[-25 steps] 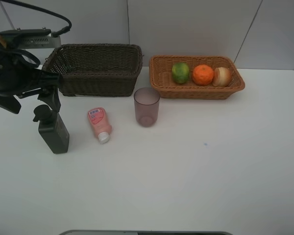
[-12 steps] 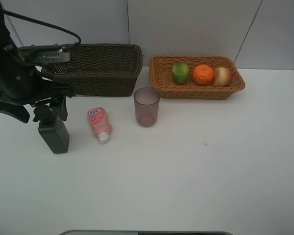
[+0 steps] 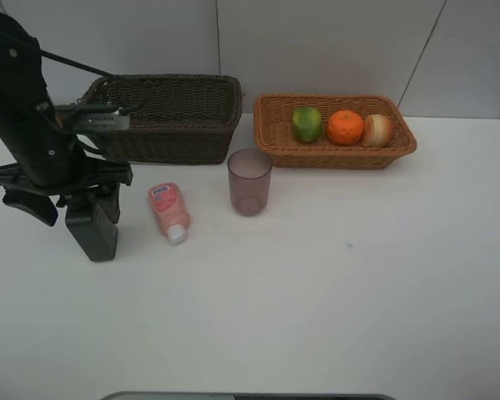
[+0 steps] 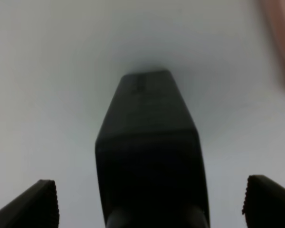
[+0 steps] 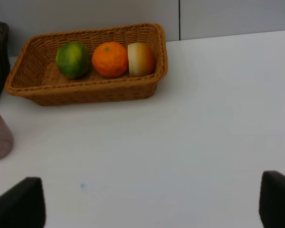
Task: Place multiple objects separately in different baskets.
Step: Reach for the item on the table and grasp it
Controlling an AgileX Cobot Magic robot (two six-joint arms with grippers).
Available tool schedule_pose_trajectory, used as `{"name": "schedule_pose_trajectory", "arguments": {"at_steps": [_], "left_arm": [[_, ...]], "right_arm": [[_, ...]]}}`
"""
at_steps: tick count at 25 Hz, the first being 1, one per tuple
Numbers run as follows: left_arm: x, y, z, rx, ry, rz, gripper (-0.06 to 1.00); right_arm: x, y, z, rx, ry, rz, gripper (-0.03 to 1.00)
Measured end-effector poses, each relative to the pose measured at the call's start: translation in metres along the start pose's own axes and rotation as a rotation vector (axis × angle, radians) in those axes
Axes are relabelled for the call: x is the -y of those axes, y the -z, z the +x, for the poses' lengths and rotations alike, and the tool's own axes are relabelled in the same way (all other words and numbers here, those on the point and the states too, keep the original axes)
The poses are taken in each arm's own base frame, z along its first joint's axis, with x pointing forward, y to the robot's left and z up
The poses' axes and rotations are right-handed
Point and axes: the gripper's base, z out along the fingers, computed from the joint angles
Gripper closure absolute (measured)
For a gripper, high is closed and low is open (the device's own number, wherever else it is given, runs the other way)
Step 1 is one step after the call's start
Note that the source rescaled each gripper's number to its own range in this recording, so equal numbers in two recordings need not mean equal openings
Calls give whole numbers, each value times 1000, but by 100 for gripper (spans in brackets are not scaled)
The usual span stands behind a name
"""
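Left gripper (image 4: pixel 152 203) straddles pump bottle (image 4: pixel 147 123), gaps either side

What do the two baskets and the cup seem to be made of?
Dark basket: woven wicker or a plastic imitation, matt dark brown; the strand weave shows. Light basket: the same weave, orange-tan, slightly shiny. Cup: probably plastic, translucent mauve, smooth; its base shows through the wall.

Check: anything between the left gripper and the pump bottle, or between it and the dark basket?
Nothing visible. The open left gripper straddles the pump bottle; the pink tube lies off the path to the dark basket.
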Motion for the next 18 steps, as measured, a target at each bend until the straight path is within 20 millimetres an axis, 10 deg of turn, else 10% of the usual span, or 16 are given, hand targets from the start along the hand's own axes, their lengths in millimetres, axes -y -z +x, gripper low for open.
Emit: {"name": "schedule_pose_trajectory", "arguments": {"at_steps": [12, 18], "left_arm": [[3, -6, -8, 71, 5, 28, -1], [3, -14, -9, 52, -1, 15, 48]], "right_arm": [[0, 0, 0, 0, 0, 0, -3], [0, 0, 0, 0, 0, 0, -3]]}}
